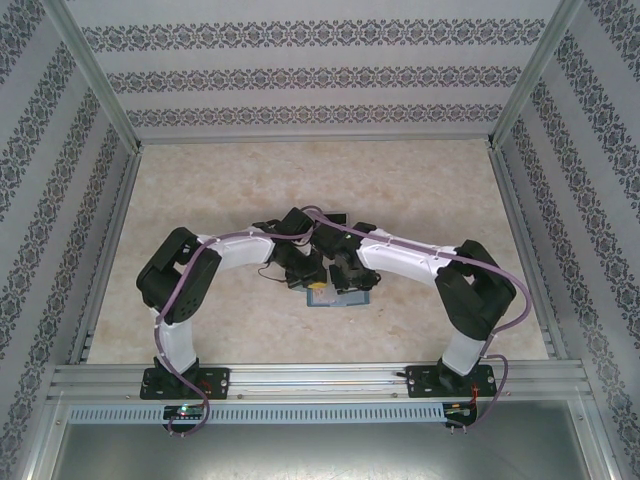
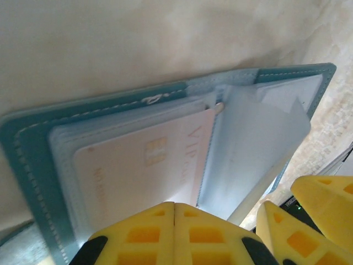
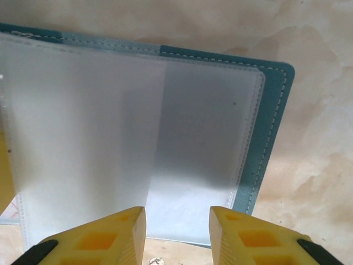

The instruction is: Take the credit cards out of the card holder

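Moving over open card holder [image 2: 30,165]: left hand [image 2: 175,208]

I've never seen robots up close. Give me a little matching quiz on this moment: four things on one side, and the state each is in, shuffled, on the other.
Things:
1. left fingers
2. right fingers
3. card holder
4. pale card

States:
a. lying open like a book
b. tucked inside, not yet out
c. pressed together
d. standing apart

Pairs: 1-c, 2-d, 3-a, 4-b
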Robot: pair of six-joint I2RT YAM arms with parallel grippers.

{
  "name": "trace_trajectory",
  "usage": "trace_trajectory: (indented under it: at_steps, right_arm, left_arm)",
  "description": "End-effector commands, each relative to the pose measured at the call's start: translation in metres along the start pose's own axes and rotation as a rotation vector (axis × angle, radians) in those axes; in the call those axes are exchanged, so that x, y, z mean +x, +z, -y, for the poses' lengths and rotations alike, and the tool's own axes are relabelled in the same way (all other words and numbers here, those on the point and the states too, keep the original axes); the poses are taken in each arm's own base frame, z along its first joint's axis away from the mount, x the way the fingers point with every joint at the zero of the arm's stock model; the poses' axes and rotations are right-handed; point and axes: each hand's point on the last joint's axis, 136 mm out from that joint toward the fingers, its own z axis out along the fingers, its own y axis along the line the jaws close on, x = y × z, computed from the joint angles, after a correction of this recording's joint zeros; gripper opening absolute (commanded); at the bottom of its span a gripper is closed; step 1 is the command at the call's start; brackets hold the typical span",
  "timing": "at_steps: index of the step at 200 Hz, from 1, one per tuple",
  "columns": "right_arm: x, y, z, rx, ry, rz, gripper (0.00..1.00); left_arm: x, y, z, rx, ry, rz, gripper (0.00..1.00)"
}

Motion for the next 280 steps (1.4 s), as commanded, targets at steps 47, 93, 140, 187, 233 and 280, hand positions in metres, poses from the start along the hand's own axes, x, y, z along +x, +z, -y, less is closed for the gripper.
trace_trajectory:
  at_steps: [47,93,140,187,233,280]
  right_arm:
    - [0.0,-0.016,0.019,-0.08,0.088,0.047,0.36]
    - [0.002,-0.02,0.044,-0.126,0.161,0.065,0.36]
    - [0.006,-0.025,0.061,-0.156,0.211,0.088,0.36]
    - [0.008,-0.027,0.072,-0.171,0.239,0.1,0.36]
    - [0.009,-0.027,0.072,-0.211,0.256,0.102,0.36]
    - [0.005,-0.02,0.037,-0.418,0.281,0.073,0.34]
  left_arm:
    - [0.0,0.001,0.026,0.037,0.039,-0.008,0.0]
    - [0.003,0.01,0.035,0.036,0.055,-0.028,0.0]
    - [0.005,0.02,0.046,0.032,0.079,-0.046,0.03]
    - [0.005,0.034,0.041,-0.001,0.069,-0.068,0.04]
    - [0.003,0.045,0.045,0.0,0.075,-0.081,0.04]
    - [0.002,0.056,0.043,0.004,0.068,-0.093,0.05]
